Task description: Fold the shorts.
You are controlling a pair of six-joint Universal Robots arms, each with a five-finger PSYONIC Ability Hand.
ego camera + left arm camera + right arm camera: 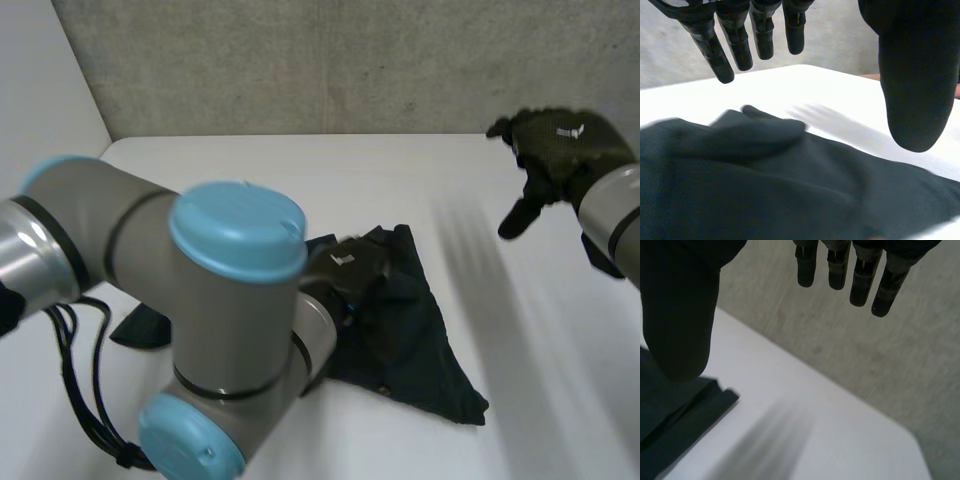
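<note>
The dark shorts [415, 340] lay crumpled on the white table [300, 180] beneath the left hand [345, 268]. Its straight fingers [741, 47] and thumb were spread apart just above the cloth, gripping nothing. The long axis seemed to run sideways under the left arm [200, 300], which hid the middle, and one pointed corner reached out beside that hand. The right hand [560, 150] hung well apart from the shorts, fingers loose, parted and empty.

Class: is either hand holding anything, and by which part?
Nothing is held: the left hand is open over the shorts, the right hand open, clear of them.
</note>
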